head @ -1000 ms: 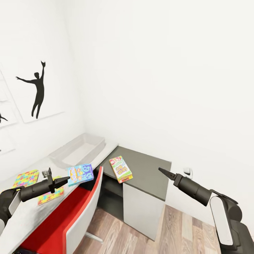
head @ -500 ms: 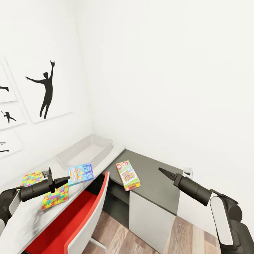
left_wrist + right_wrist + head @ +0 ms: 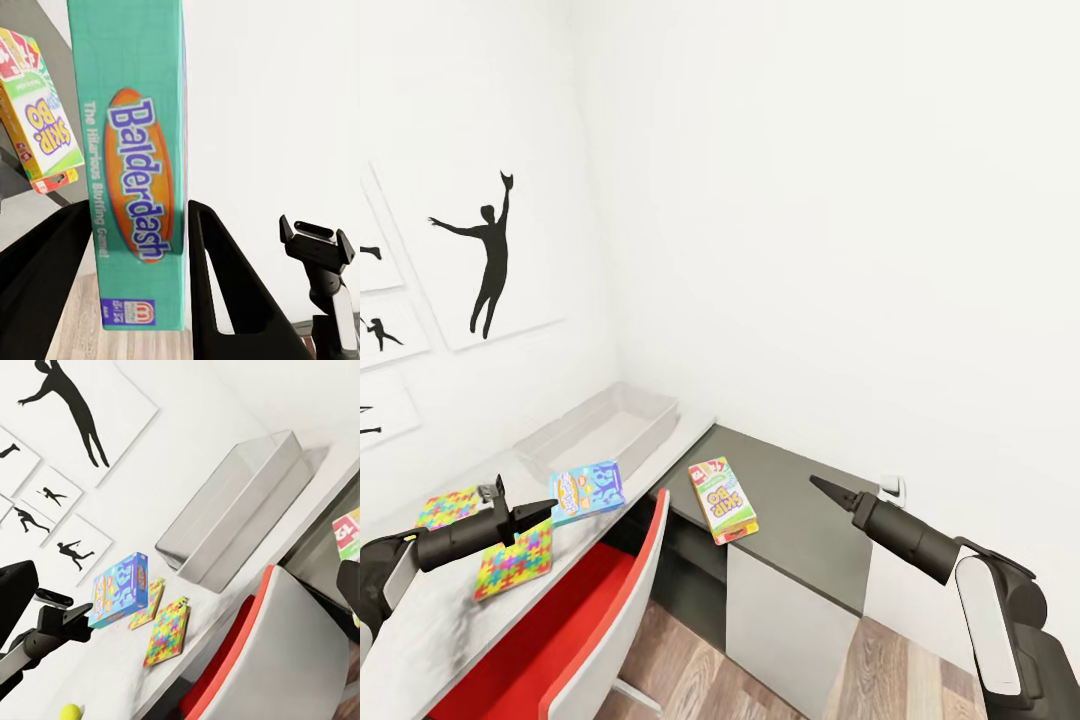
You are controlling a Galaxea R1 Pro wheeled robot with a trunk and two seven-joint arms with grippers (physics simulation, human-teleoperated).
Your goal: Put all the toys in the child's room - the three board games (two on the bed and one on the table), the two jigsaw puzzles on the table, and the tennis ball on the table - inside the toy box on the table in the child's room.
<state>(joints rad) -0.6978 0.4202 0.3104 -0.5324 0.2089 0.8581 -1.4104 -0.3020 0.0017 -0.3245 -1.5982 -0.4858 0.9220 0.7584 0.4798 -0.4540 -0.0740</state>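
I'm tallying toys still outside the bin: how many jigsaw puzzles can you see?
2. Both lie flat on the table: one puzzle near the table's front edge under the left end effector, the other puzzle closer to the wall. None seems hidden.

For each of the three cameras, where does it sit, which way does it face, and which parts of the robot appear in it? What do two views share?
Head view: from the robot's head, forward and down over the table; both arms show, left gripper and right gripper.
Left wrist view: along the jaws closed on the Balderdash box, with the right gripper beyond.
Right wrist view: toward the toy box and puzzles; the left arm shows.
Shared: the Skip-Bo box appears in head and left wrist views.
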